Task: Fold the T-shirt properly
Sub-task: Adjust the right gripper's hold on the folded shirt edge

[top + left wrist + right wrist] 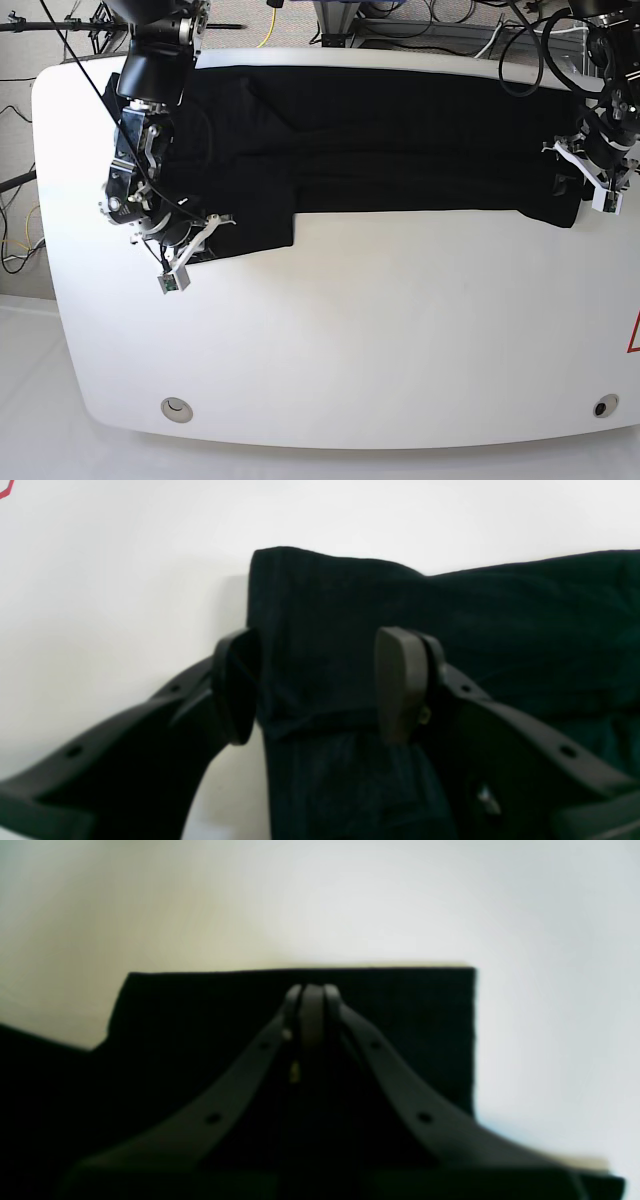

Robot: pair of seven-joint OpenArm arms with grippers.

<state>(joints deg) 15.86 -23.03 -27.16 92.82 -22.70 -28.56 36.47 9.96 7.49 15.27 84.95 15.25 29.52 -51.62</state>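
T-shirt (400,150): matt black cloth, faintly ribbed. Table (400,330): smooth white, slight sheen.

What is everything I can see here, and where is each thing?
T-shirt: one, black, spread in a long band across the far part of the table, a sleeve flap hanging toward the near side at the base view's left.
Table: one, white, rounded corners, filling most of the base view.
Cables: several, black, yellow and white, behind the table's far edge.
Left hand: one, black, jaws apart astride a T-shirt edge, base view's right.
Right hand: one, black, jaws nearly together over the sleeve, base view's left.
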